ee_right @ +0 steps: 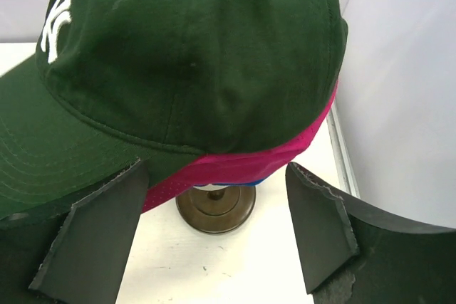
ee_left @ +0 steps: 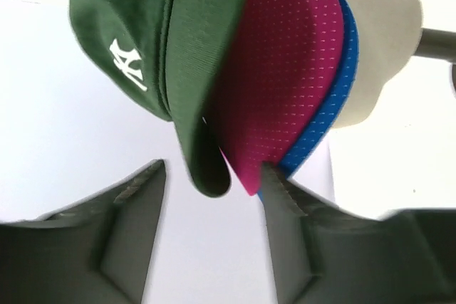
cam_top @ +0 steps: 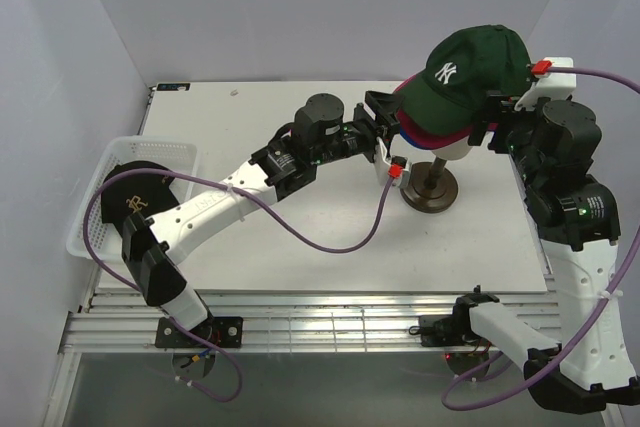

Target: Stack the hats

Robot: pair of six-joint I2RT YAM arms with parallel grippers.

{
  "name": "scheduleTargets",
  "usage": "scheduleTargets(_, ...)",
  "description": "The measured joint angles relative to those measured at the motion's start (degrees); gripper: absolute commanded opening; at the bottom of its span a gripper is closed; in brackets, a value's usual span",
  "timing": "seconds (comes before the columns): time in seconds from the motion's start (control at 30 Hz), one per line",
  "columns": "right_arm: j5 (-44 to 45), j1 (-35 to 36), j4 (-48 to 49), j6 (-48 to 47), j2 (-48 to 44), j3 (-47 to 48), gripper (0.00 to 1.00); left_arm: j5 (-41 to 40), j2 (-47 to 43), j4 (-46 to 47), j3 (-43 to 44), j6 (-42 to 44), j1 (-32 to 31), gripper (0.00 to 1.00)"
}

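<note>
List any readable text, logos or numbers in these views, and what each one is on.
"NY": white interlocked monogram on the front of the dark green cap, which tops the stack on the mannequin head. It shows in all three views.
Gold emblem on the black cap in the white basket: too small to read.
No other text, numbers or labels are legible.

Green cap (ee_right: 192, 55): matt woven cloth, rows of stitching on the brim, white embroidered logo.
Pink cap (ee_left: 285, 83): thin cloth dotted with tiny holes.
Blue cap (ee_left: 335, 97): the same dotted cloth.
Black cap (cam_top: 135, 197): dull cloth, gold emblem.
Basket (cam_top: 88, 215): white plastic mesh.
Mannequin head (ee_left: 377, 48): cream, smooth, matt.
Round base (ee_right: 216, 208): dark brown, smooth, slight sheen.
Desk (cam_top: 230, 117): white, smooth, matt.
</note>
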Motion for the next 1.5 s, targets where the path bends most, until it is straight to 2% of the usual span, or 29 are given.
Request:
scheduleTargets(0.1, -1.14, 0.02, 0.00, 0.24, 0.04, 0.00, 0.82, 0.35, -0.02, -3.23, 1.27, 0.07, 0.07, 0.83)
scheduleTargets(0.23, -1.57, 0.00, -0.07, 0.28, 0.72, 0.00, 0.81, 1.22, -0.15, -7.89, 3.13, -0.13, 0.15, 0.84)
scheduleTargets(0.33, -1.53, 0.00, -0.66, -0.04, 1.05, 0.48, 0.76, 1.55, -0.17, -11.61, 4.37, -1.25, 0.13, 0.84)
scheduleTargets(0.47, 0.00, 0.00, -5.07, -2.45, 5.68, 10.51, 0.75, 2.58, -0.11, -17.59, 9.22, -5.38, 0.13, 0.82)
scheduleTargets(0.53, 0.59, 0.00, -5.14, -4.09, 7.50, 15.87, 0.71, 2.89, -0.11, -19.89, 12.92, -8.52, 0.15, 0.77)
scheduleTargets(0.63, -1.05, 0.00, -3.54, -6.51, 6.64, 18.47, 0.66, 3.48, -0.81, -21.99, 17.92, -16.63, 0.98, 0.49)
scheduleTargets(0.67, -2.54, 0.00, -3.02, -7.39, 5.86, 18.47, 0.63, 4.20, -1.68, -22.34, 17.88, -19.65, 1.62, 0.33)
scheduleTargets(0.7, -4.20, 0.00, -2.56, -8.17, 5.18, 18.47, 0.55, 4.72, -2.49, -22.88, 17.53, -22.08, 2.45, 0.26)
scheduleTargets(0.77, -8.94, 0.00, -1.68, -9.46, 4.33, 18.49, 0.47, 5.86, -5.27, -23.08, 13.77, -26.91, 5.22, 0.17)
scheduleTargets(0.8, -11.61, 0.00, -1.20, -9.92, 4.09, 18.60, 0.37, 6.10, -6.80, -23.52, 11.04, -28.94, 6.49, 0.15)
scheduleTargets(0.87, -17.31, 0.02, -0.17, -10.78, 4.28, 18.80, 0.30, 6.47, -8.33, -24.30, 5.90, -32.35, 8.63, 0.15)
scheduleTargets(0.9, -19.71, 0.07, 0.20, -10.93, 4.72, 18.75, 0.21, 6.88, -8.41, -24.44, 3.56, -33.94, 9.03, 0.15)
scheduleTargets(0.97, -23.80, 0.26, 0.90, -11.23, 5.99, 18.25, 0.14, 7.87, -6.80, -24.70, 0.13, -37.24, 9.09, 0.17)
scheduleTargets(1.0, -25.33, 0.44, 1.07, -11.30, 6.73, 17.75, 0.08, 8.31, -5.25, -24.63, -0.72, -38.80, 9.09, 0.18)
scheduleTargets(1.1, -29.05, 1.27, 1.27, -11.54, 9.09, 16.24, 0.08, 9.60, 0.83, -23.89, -0.63, -43.21, 9.09, 0.21)
scheduleTargets(1.23, -29.77, 2.97, 1.16, -11.91, 10.71, 11.39, 0.08, 12.15, 7.54, -23.26, 2.67, -48.63, 9.14, 0.27)
scheduleTargets(1.5, -26.80, 4.37, 2.01, -12.31, 6.03, 0.22, 0.08, 18.88, 8.79, -20.02, 8.90, -59.41, 9.11, 0.34)
